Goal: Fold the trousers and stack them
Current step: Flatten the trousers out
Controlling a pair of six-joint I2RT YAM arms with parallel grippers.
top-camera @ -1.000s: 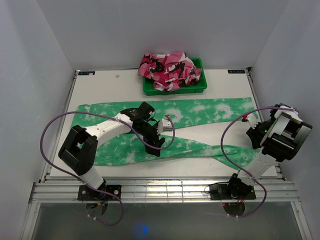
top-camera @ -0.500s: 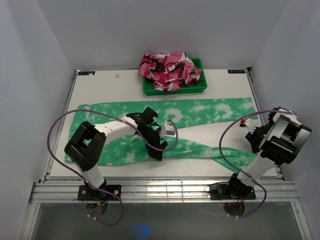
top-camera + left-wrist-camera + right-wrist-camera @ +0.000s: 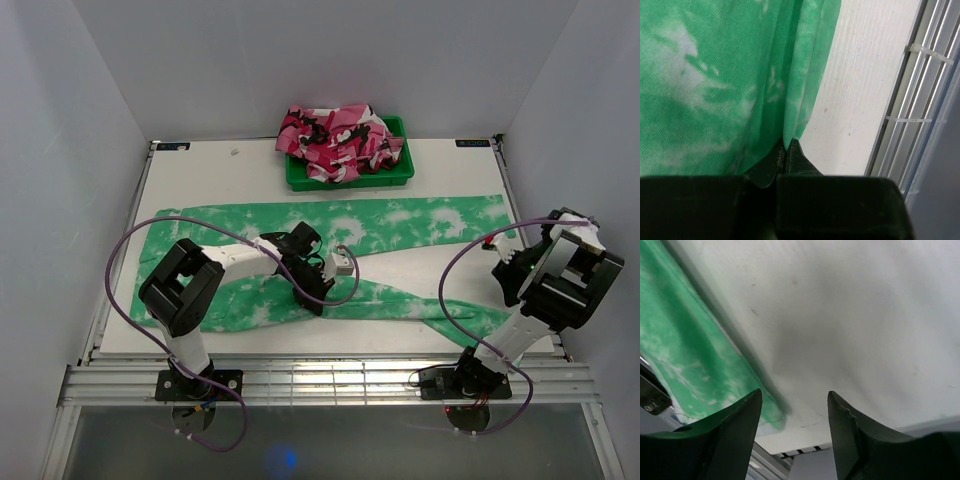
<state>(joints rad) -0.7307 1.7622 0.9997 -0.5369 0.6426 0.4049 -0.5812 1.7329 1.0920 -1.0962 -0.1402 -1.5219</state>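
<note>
Two claws: left claw (image 3: 786, 151) pinches the near edge of the trousers (image 3: 400, 222), which lie lengthwise left-to-right across the worktop (image 3: 220, 172); right claw (image 3: 795, 396) stands spread, apparently empty, beside the right-hand leg end.

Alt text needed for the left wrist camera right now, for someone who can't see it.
The black left gripper is pinched shut on a fold at the edge of the bright green, white-blotched cloth trousers. White table lies to their right.
</note>
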